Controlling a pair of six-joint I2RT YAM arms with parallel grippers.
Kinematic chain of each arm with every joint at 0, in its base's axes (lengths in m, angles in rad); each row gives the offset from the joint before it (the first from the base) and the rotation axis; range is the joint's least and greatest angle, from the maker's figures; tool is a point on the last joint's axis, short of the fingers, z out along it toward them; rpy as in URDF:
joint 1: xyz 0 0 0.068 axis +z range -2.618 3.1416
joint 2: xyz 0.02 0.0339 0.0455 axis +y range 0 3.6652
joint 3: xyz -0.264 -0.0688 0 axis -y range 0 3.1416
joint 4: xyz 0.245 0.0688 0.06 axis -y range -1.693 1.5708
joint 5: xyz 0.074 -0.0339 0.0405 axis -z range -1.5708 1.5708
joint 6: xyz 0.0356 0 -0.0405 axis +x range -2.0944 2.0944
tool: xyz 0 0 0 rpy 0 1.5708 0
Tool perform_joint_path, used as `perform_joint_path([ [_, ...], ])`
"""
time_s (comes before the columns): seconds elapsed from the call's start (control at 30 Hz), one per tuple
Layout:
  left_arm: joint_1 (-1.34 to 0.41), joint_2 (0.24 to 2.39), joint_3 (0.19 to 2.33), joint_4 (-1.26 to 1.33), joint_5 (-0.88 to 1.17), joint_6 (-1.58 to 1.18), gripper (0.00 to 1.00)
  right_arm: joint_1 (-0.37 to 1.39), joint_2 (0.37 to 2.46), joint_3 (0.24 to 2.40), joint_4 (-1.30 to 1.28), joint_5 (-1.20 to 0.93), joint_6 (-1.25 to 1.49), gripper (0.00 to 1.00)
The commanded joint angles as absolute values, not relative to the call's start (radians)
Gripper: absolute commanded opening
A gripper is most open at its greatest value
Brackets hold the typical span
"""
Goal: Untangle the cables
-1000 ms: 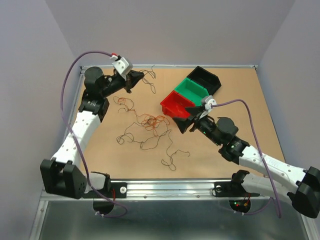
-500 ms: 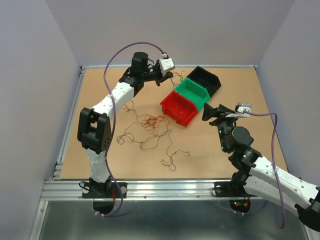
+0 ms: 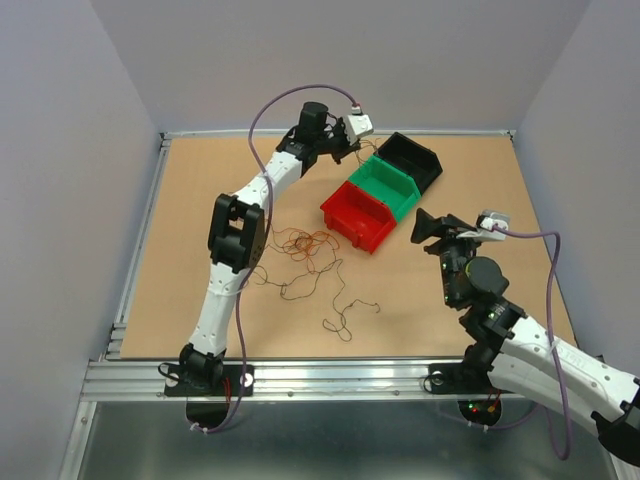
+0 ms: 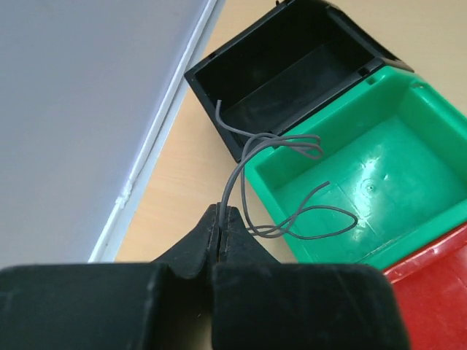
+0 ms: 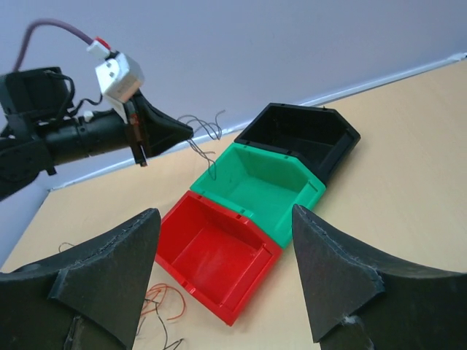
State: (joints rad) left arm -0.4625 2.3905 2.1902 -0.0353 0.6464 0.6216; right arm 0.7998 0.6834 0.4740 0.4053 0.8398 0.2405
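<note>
Above the green bin (image 4: 394, 168), the left gripper (image 4: 221, 211) pinches a dark wire (image 4: 288, 141); the right gripper (image 5: 226, 215) gapes empty.

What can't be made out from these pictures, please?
Top view: how the loose cables cross one another; they are too thin.
Right wrist view: most of that tangle, cut off by the bottom edge and hidden behind the right end effector.
Left wrist view: the red bin, cut by the frame corner.
</note>
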Motion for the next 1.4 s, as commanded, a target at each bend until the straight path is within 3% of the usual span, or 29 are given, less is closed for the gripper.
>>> perform_joint_path([
  [0.0, -0.495, 2.41, 2.276, -0.022, 0.629, 0.658, 0.0, 0.801, 0.65, 0.442, 0.423, 0.881, 0.249, 0.77],
  [0.37, -0.563, 2.361, 2.155, 0.046, 0.591, 0.655, 0.01, 0.801, 0.678, 0.446, 0.425, 0.865, 0.247, 0.77],
  [0.4, -0.569, 2.358, 2.149, 0.049, 0.565, 0.646, 0.12, 0.802, 0.677, 0.443, 0.425, 0.853, 0.245, 0.77],
  [0.5, -0.572, 2.358, 2.14, 0.049, 0.531, 0.635, 0.3, 0.801, 0.675, 0.443, 0.423, 0.842, 0.245, 0.77],
  [0.53, -0.572, 2.355, 2.138, 0.049, 0.519, 0.629, 0.45, 0.802, 0.673, 0.442, 0.425, 0.841, 0.245, 0.77],
  [0.57, -0.574, 2.352, 2.135, 0.049, 0.509, 0.621, 0.5, 0.802, 0.673, 0.442, 0.425, 0.841, 0.245, 0.77],
  [0.77, -0.572, 2.281, 2.063, 0.045, 0.474, 0.627, 0.54, 0.802, 0.684, 0.446, 0.425, 0.833, 0.249, 0.77],
  [0.9, -0.574, 2.191, 1.984, 0.043, 0.463, 0.63, 0.8, 0.801, 0.721, 0.451, 0.423, 0.772, 0.239, 0.78],
  [1.03, -0.554, 2.05, 1.869, 0.049, 0.454, 0.632, 0.83, 0.802, 0.837, 0.498, 0.426, 0.486, 0.21, 0.78],
  [1.37, -0.538, 1.608, 1.346, 0.055, 0.342, 0.652, 0.89, 0.805, 1.259, 0.724, 0.186, 0.097, 0.189, 0.84],
])
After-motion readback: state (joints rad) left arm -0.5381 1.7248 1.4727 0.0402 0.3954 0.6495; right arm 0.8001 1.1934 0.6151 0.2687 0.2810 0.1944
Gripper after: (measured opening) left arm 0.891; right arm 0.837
